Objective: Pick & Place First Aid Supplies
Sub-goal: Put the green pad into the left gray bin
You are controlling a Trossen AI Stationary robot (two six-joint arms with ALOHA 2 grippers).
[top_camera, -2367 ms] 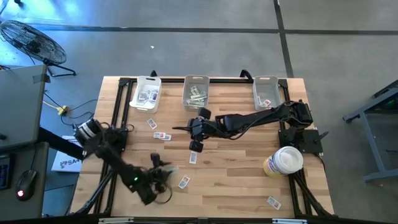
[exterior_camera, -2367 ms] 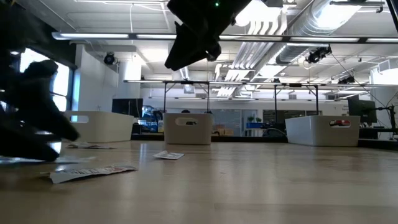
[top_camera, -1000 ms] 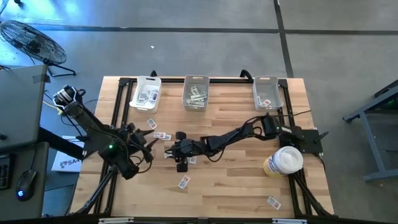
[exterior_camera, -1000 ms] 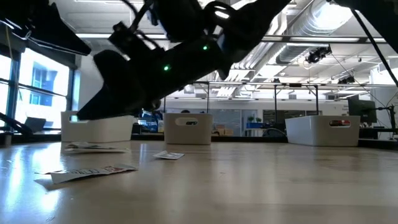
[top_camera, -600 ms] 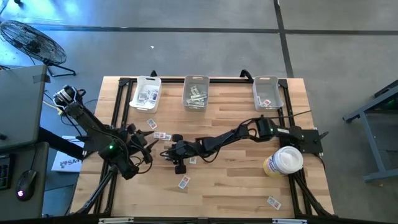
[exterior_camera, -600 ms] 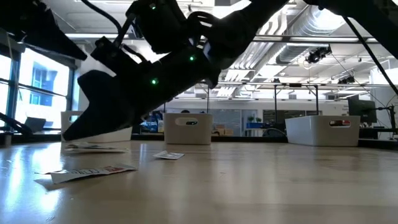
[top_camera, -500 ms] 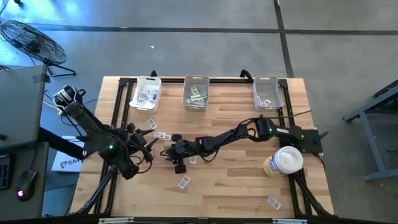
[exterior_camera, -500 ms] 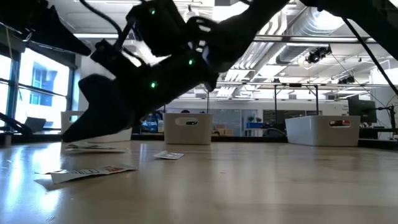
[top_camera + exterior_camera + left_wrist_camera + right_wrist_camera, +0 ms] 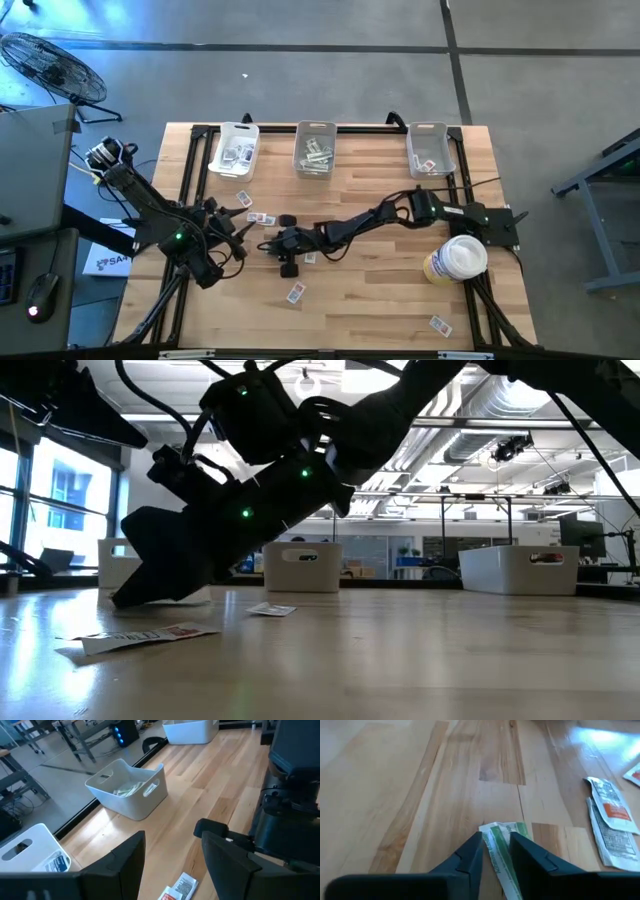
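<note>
On worktop (image 9: 380,290) — right gripper (image 9: 495,851) fingers pinching green strip (image 9: 499,845) | left gripper (image 9: 172,855) fingers wide, waiting | bins (image 9: 315,150) part-filled — several packets (image 9: 295,293) left

Three bins (image 9: 238,149) (image 9: 314,147) (image 9: 428,148) are ranged along the table's (image 9: 380,300) upper edge in the high view. A round tub (image 9: 455,259) is set at the right edge. Packets (image 9: 294,293) (image 9: 440,324) are scattered lower down, others (image 9: 260,217) left of centre, just left of the right gripper (image 9: 268,243).
</note>
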